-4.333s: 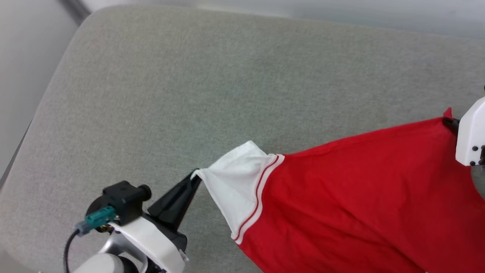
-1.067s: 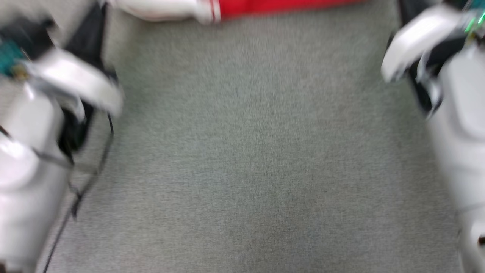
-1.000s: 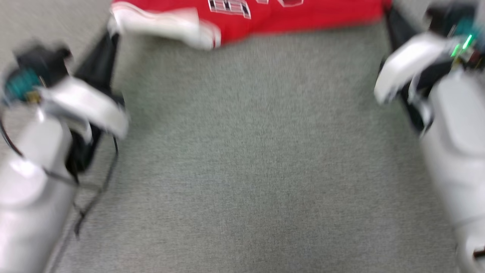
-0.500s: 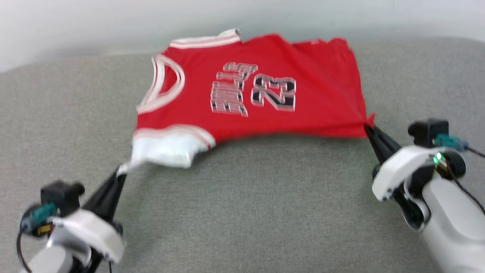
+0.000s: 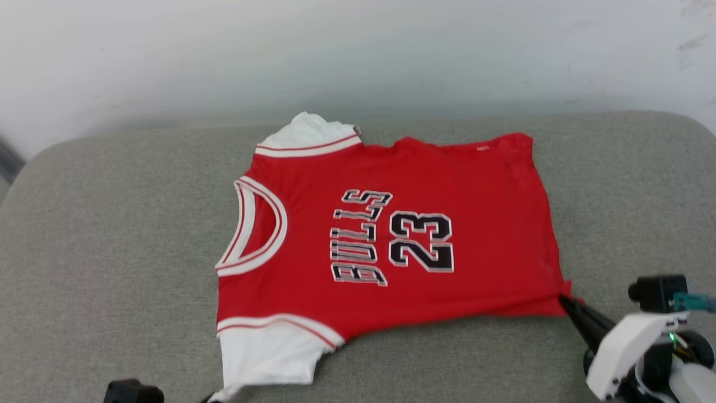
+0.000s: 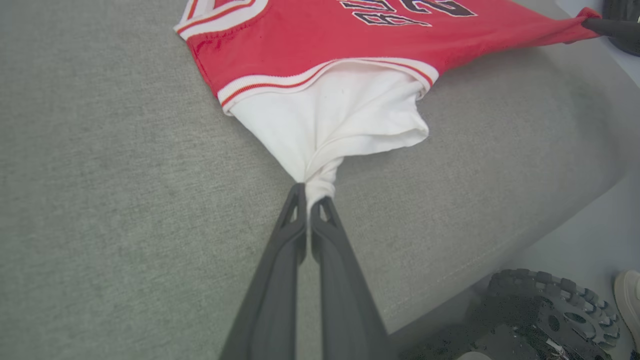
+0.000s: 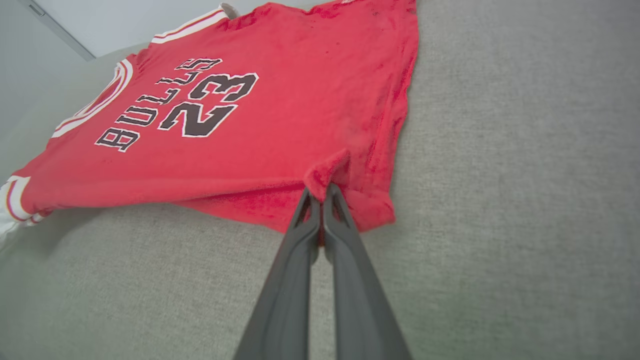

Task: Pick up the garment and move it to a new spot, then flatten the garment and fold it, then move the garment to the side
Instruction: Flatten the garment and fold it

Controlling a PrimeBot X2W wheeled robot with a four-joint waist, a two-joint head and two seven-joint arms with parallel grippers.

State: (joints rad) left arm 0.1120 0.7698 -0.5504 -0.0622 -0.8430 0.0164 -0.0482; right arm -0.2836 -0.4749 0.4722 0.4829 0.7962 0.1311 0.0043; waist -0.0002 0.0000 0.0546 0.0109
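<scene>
The red garment [image 5: 391, 235] lies spread front-up on the grey cushion [image 5: 112, 235], its black letters and number 23 showing, collar toward the left. My left gripper [image 6: 310, 192] is shut on the tip of the near white sleeve [image 6: 340, 115], which is pulled to a point. At the garment's near right hem corner [image 7: 345, 175], my right gripper [image 7: 317, 192] is shut on the red cloth; in the head view the right gripper [image 5: 565, 299] sits at the lower right. The far white sleeve [image 5: 305, 134] lies at the back.
A pale wall [image 5: 358, 50] rises behind the cushion. The cushion's front edge [image 6: 500, 255] drops to the floor, where a dark toothed wheel [image 6: 545, 310] of my base shows. Bare cushion lies to the left [image 5: 112, 235] and right [image 5: 632, 184] of the garment.
The head camera has swung up, bringing the whole garment into view. Both grippers have drawn the garment toward me and spread it flat, keeping hold of the sleeve and the hem corner.
</scene>
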